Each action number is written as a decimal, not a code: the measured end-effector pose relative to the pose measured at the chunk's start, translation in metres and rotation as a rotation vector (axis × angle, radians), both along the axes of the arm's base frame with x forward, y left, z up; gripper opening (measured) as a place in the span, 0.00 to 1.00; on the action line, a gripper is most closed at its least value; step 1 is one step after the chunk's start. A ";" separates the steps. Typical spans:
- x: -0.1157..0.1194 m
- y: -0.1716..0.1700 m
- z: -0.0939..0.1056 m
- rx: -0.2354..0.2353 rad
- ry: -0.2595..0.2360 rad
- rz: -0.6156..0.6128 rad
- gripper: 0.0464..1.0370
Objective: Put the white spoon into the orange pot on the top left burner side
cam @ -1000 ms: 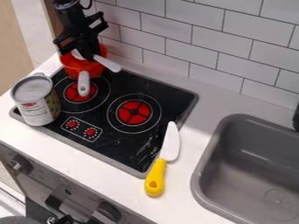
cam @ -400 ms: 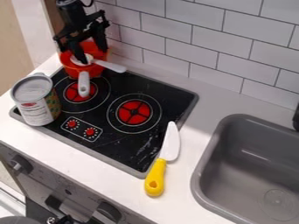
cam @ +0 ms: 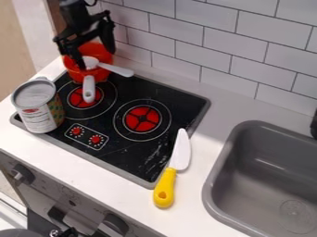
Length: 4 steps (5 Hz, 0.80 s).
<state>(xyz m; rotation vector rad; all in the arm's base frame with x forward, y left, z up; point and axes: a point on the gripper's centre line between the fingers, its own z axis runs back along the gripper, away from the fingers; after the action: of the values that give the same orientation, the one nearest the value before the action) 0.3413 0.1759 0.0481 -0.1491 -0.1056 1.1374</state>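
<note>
Claw [cam: 97, 59] spread wider, smooth spoon [cam: 116, 70] in pot [cam: 73, 71]

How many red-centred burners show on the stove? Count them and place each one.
2. One burner lies toward the left, under the white handle of the orange pot; the other sits to its right. The pot or can could hide more.

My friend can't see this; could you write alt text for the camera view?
A white spoon rests in an orange pot on a stove, its handle over the rim, beneath a robot's open gripper, with a can, knife and sink nearby.
</note>
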 end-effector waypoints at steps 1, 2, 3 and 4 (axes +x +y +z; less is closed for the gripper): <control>-0.012 -0.016 0.018 0.089 -0.064 -0.147 0.96; -0.026 -0.042 0.023 0.106 -0.104 -0.307 0.96; -0.043 -0.059 0.018 0.122 -0.066 -0.413 0.96; -0.063 -0.082 0.010 0.128 -0.014 -0.566 0.96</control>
<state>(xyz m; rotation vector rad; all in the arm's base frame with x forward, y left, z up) 0.2784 0.0941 0.0580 -0.0652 -0.1374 0.5633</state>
